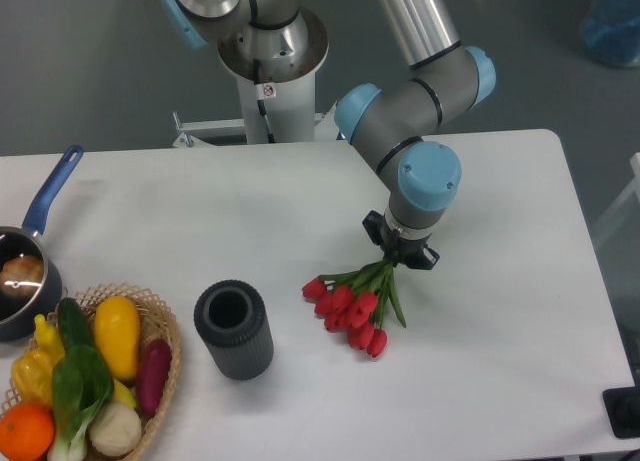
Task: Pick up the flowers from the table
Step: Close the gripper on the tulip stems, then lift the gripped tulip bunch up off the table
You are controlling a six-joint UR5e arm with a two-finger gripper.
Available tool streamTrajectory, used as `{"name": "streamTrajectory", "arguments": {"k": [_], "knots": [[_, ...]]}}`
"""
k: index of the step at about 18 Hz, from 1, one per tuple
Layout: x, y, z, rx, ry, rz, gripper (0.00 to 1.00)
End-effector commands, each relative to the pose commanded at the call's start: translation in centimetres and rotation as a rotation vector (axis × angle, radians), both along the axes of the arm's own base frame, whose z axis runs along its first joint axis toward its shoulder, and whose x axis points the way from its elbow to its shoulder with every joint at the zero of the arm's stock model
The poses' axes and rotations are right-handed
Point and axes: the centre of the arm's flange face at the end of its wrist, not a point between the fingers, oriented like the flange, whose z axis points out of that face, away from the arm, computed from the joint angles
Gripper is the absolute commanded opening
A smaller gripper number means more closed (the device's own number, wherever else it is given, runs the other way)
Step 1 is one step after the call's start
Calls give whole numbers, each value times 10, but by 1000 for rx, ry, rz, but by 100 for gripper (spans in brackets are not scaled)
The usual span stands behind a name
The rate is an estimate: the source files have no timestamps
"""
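The claw (401,251) pinches the stems of the flowers (354,306) — buds low over the desk (500,311), right of centre. A dark cylinder (234,329) stands leftward; basket (160,366) and pot (25,281) farther. The arm reaches down.

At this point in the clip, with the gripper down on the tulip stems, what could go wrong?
1. The gripper appears to hold the flowers only at the stem ends, so the heavy red buds could droop or slip out.
2. The buds seem to rest on the table, so a sideways move might drag them toward the dark cylinder.
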Motion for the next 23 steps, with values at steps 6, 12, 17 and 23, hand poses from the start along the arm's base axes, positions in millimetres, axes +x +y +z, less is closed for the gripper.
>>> {"name": "streamTrajectory", "arguments": {"k": [6, 12, 17, 23], "knots": [[-11, 16, 59, 159, 37, 7, 24], [-26, 21, 119, 347, 58, 20, 24], [-37, 24, 170, 532, 44, 59, 24], [-50, -2, 200, 681, 17, 98, 24]]}}
